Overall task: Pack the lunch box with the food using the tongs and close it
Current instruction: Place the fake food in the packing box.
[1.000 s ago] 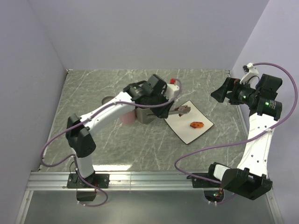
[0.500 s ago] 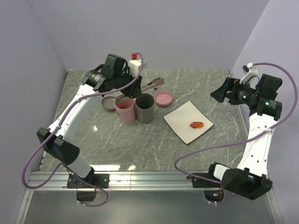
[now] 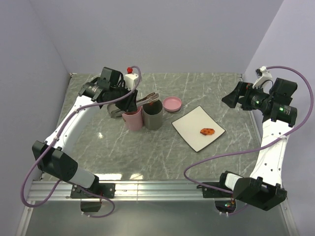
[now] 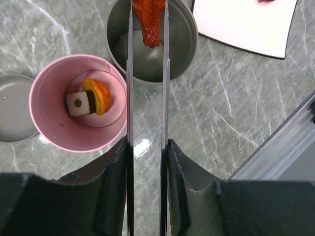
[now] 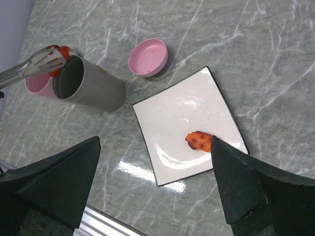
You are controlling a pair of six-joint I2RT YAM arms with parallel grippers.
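The orange piece (image 4: 100, 96) and cube (image 4: 78, 103) are seen inside the pink cup (image 4: 40, 123). The tongs (image 4: 130, 73) are clenched in the left gripper (image 4: 146, 147), with a reddish-brown lump (image 4: 150, 24) pinched above the grey cup (image 4: 189, 44). A release within the rim is called for next. The other lump (image 5: 199, 141) is found on the white plate (image 5: 182, 118). The right gripper (image 3: 236, 98) is spread wide, empty and well apart, so open room is given.

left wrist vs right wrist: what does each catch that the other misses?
Left wrist only: the inside of the pink cup, with an orange piece and a cube in it, and a grey lid beside it. Right wrist only: the pink lid and the full plate with the plate lump; left wrist crops these. Both: tongs pinching the held lump above the grey cup.
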